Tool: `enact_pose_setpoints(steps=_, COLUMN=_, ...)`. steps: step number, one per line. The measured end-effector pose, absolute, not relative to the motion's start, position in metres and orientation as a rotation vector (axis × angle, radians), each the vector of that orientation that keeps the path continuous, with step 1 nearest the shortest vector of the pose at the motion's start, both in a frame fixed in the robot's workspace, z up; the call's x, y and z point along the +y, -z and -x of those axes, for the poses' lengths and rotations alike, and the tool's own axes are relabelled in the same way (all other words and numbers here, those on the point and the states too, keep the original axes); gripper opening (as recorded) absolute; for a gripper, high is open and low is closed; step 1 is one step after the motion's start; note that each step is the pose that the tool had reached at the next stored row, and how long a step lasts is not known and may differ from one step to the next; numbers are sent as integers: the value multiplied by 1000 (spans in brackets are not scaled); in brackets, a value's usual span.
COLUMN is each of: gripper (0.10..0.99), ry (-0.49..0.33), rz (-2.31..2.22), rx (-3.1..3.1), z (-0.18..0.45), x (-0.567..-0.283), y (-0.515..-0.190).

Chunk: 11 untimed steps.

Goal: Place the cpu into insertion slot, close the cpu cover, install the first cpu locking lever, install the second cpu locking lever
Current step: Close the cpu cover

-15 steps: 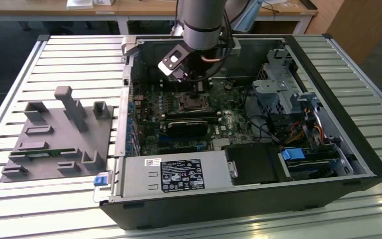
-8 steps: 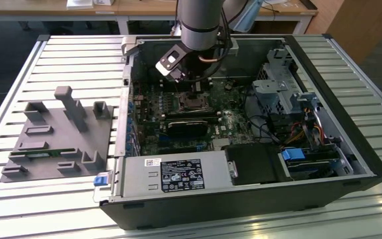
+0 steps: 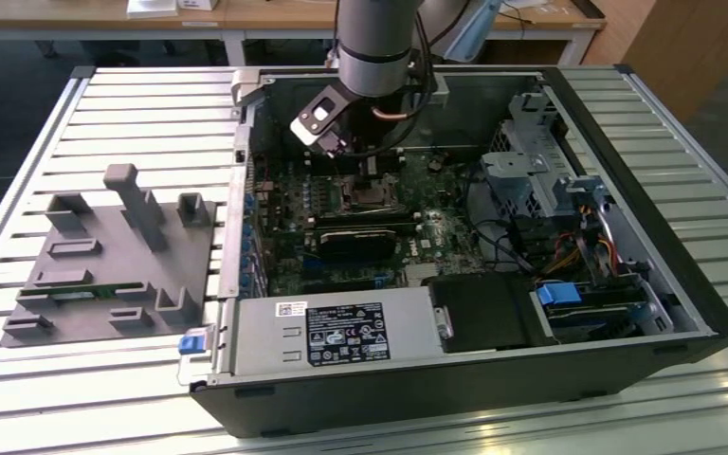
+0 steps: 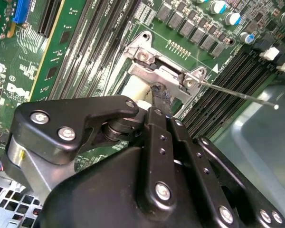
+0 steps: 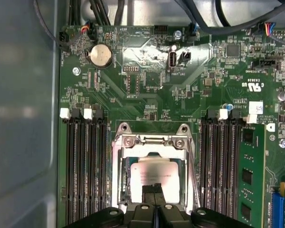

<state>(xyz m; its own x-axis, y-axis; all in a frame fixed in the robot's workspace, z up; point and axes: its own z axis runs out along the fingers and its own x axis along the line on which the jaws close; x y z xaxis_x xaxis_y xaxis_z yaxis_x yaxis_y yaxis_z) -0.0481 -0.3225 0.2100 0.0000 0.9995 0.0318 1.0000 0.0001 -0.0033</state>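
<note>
Gripper [image 5: 156, 190] low over the green board [image 5: 147, 85], jaws pressed together, tips at the cpu [image 5: 154, 172], cpu cover [image 5: 118, 180] lying around it, thin locking lever [image 4: 237, 94] sticking up free.

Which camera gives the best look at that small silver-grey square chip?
The first wrist view: the small silver-grey square chip faces the camera, with the black hand overlapping one edge. The second wrist view has the hand in front; the exterior view shows it far off.

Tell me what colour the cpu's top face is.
Dull silver-grey with a pale sheen. The cpu shows best in the first wrist view.
</note>
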Motion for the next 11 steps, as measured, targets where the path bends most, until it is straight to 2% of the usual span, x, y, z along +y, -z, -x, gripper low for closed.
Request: enact_pose_setpoints(steps=11, gripper=106, ry=31, rz=2204, rx=-2204, z=54, x=-323, y=-207)
